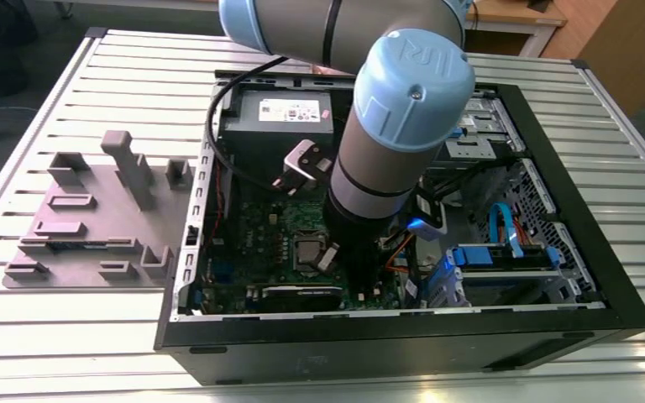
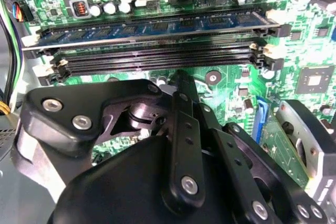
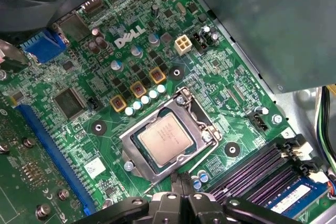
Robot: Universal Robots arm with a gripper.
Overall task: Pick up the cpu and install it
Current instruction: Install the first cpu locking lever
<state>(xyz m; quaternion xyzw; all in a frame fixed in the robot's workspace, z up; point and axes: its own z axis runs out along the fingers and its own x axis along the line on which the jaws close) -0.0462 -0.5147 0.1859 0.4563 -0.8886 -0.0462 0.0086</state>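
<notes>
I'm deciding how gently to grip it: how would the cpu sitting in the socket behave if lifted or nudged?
The cpu looks like a thin flat plate with a metal top, so probably stiff and light. Its smooth top may be slippery. Lying flat inside the socket frame, it should not roll or tip, and a sideways nudge would likely meet the frame.

Arm [image 1: 395,143] comes in from top of exterior view, grey forearm w/ blue joint caps, pointing steeply down. Black wrist end low, near vertical. Gripper [image 3: 181,182] seen in first wrist view: black linkages converge to a narrow tip, fingertips [image 3: 178,181] together, nothing between them.
</notes>
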